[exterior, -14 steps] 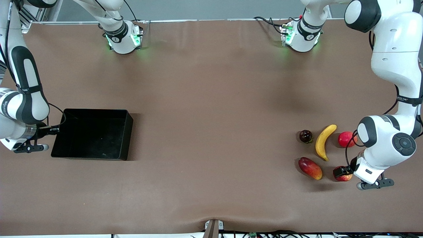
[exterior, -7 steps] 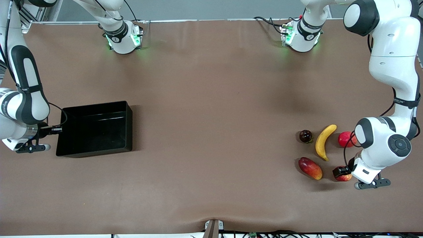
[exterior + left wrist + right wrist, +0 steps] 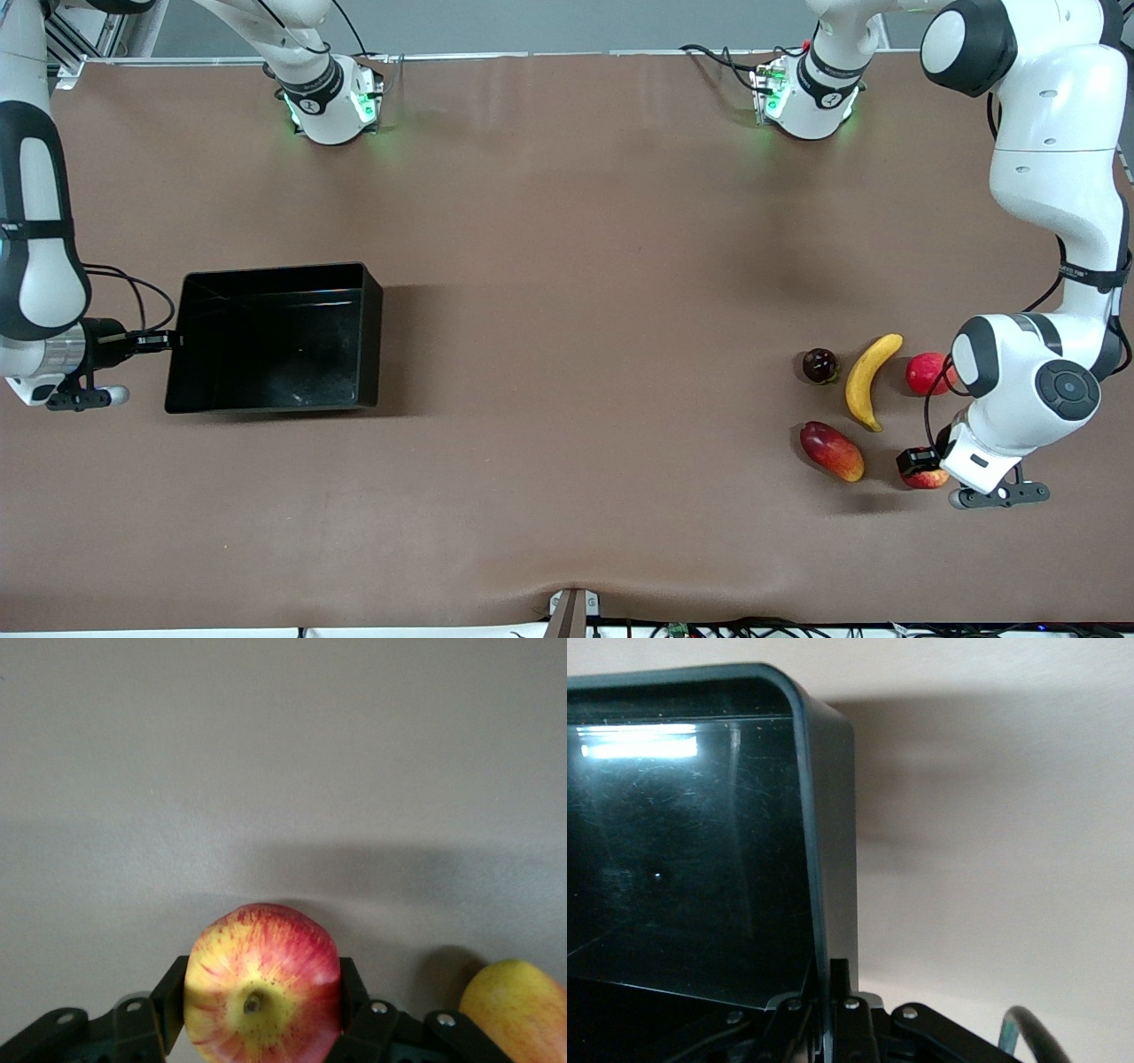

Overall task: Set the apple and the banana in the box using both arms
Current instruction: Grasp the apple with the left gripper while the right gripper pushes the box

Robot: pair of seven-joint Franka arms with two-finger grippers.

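Observation:
The apple (image 3: 927, 478), red with yellow streaks, is low at the table near the left arm's end, and my left gripper (image 3: 918, 466) is shut on it. In the left wrist view the apple (image 3: 262, 979) fills the gap between both black fingers (image 3: 170, 1003), stem dimple facing the camera. The curved yellow banana (image 3: 868, 379) lies on the table farther from the front camera than the apple. The black box (image 3: 275, 390) is near the right arm's end. My right gripper (image 3: 168, 338) is shut on its end wall (image 3: 833, 842), with one finger (image 3: 842, 979) on the outside of that wall.
A red-and-yellow mango (image 3: 831, 450) lies beside the apple, toward the table's middle, and its yellow end (image 3: 518, 1010) shows in the left wrist view. A dark round fruit (image 3: 819, 365) and a plain red fruit (image 3: 924, 372) flank the banana. The brown table (image 3: 585, 292) spreads wide between box and fruits.
The box, gripped by the right gripper, has swung and shifted toward the table's middle, and its shadow has widened. The left gripper has closed on the apple and barely moved.

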